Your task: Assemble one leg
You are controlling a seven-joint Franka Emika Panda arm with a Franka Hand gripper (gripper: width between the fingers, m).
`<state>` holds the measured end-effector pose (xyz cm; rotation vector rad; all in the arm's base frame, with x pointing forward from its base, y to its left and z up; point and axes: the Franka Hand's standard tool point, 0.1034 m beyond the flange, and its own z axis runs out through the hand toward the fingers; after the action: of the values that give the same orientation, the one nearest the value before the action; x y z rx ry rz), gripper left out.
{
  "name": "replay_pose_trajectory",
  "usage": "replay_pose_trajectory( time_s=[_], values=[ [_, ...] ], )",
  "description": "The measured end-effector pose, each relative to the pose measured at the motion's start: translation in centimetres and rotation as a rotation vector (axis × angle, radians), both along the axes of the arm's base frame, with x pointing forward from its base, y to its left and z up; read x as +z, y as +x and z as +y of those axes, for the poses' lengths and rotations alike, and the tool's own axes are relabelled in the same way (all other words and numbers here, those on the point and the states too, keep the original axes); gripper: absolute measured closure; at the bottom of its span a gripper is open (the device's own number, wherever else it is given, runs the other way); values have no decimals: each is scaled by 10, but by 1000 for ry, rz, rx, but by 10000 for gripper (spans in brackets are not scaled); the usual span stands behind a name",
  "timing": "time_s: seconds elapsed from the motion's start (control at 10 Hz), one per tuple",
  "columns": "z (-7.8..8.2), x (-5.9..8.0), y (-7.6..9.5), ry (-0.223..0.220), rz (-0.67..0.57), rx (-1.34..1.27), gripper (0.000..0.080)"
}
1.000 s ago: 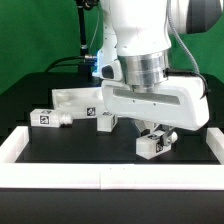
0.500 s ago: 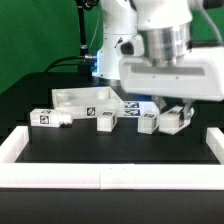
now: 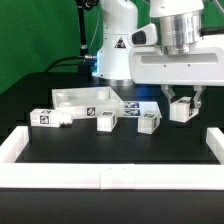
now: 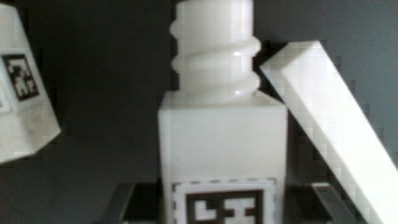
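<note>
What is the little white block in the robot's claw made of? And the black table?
The leg looks like smooth matte white plastic: even colour, moulded ridges on its round peg. The table looks dull black with no shine, maybe cloth or painted board; I cannot tell which.

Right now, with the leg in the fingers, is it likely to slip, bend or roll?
The leg looks like stiff moulded plastic, so it probably won't bend. Its smooth faces may slip a little in the fingers. The square body should stop it rolling if set down flat.
</note>
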<state>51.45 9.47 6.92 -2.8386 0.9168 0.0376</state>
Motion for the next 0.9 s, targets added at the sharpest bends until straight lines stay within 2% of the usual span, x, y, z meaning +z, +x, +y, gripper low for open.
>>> replay_pose_trajectory(
  time_s=[0.2, 0.4, 0.5, 0.8, 0.9],
  values=[
    [10, -9, -41, -27, -13, 87, 518],
    [19, -26, -81, -60, -29, 127, 518],
    [22, -31, -91, -67, -25, 111, 518],
    [24, -32, -90, -67, -28, 138, 518],
    [34, -39, -96, -71, -28, 184, 518]
  ],
)
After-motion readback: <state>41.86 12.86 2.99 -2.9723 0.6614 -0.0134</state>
